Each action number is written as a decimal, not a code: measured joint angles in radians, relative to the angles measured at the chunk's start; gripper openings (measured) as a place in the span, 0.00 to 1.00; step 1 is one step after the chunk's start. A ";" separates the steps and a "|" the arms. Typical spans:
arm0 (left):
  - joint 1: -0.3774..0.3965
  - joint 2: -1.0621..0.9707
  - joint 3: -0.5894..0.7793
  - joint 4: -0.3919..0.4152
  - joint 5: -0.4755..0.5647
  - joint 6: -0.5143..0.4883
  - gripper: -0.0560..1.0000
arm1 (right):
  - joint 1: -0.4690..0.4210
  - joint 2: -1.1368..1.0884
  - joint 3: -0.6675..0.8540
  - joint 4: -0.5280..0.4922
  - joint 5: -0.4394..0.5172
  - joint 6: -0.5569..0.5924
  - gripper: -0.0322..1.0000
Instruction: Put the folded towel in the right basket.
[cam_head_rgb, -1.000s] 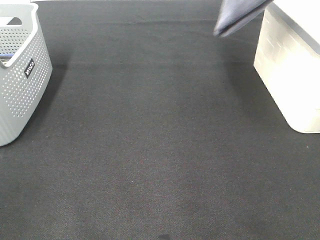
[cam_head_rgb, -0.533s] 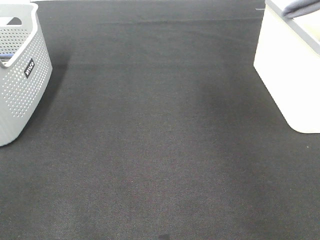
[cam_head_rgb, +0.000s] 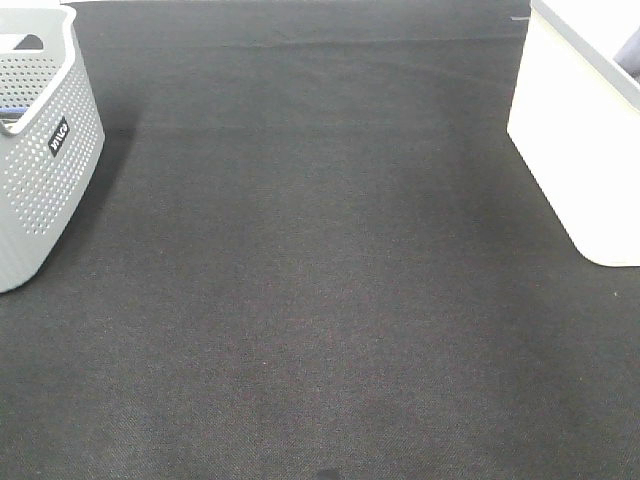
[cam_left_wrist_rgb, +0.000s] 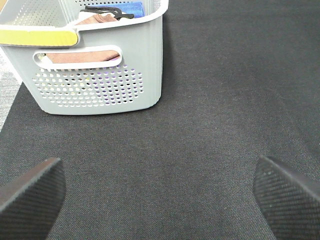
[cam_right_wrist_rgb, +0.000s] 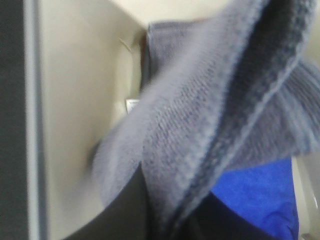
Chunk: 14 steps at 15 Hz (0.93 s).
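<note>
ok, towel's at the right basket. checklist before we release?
1. Grey-blue knitted towel over the inside of the cream right basket: ok.
2. Towel clear of the basket's rim: cannot tell; the wrist view is blurred and the high view shows only a sliver of it.
3. Right gripper hold on the towel: cannot tell; cloth hides the jaws.
4. Landing spot: a bright blue cloth lies in the basket below the towel, nothing hard visible: ok.
5. Left gripper open, empty, over the black mat by the grey perforated basket, away from the drop: ok.
</note>
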 joint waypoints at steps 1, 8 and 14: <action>0.000 0.000 0.000 0.000 0.000 0.000 0.97 | 0.000 0.020 0.001 -0.024 0.000 0.008 0.22; 0.000 0.000 0.000 0.000 0.000 0.000 0.97 | 0.024 0.030 0.001 0.019 -0.001 0.054 0.75; 0.000 0.000 0.000 0.000 0.000 0.000 0.97 | 0.245 -0.090 0.001 0.018 -0.001 0.043 0.75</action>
